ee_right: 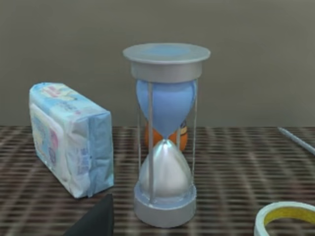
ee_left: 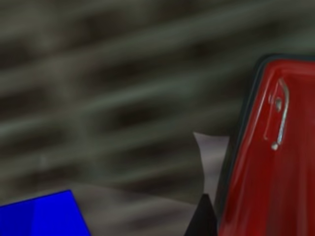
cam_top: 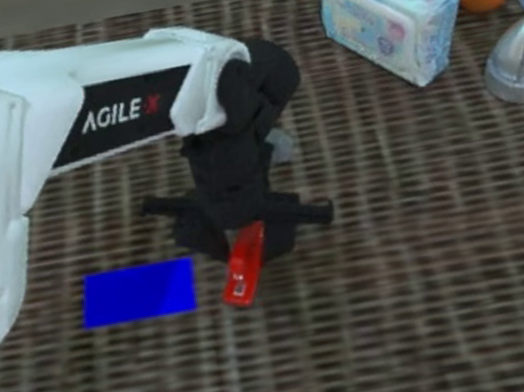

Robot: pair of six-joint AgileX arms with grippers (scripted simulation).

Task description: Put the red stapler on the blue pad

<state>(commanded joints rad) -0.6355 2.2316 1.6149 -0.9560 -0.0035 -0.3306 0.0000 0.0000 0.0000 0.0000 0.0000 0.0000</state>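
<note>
Woven brown table (cam_top: 439, 276): left gripper (cam_top: 242, 242) clenched on red stapler (cam_top: 245, 265), just right of blue pad (cam_top: 138, 293); right gripper out of view.

The red stapler (cam_top: 244, 264) is slim, glossy and bright red, with a small pale mark near its lower end; it lies slanted at the table's middle, its upper end hidden under a black gripper body. In the left wrist view the stapler (ee_left: 273, 162) shows a thin silvery clip-like mark on its shiny top. The blue pad (cam_top: 138, 293) is a flat, plain saturated blue rectangle lying just left of the stapler, near it but apart
</note>
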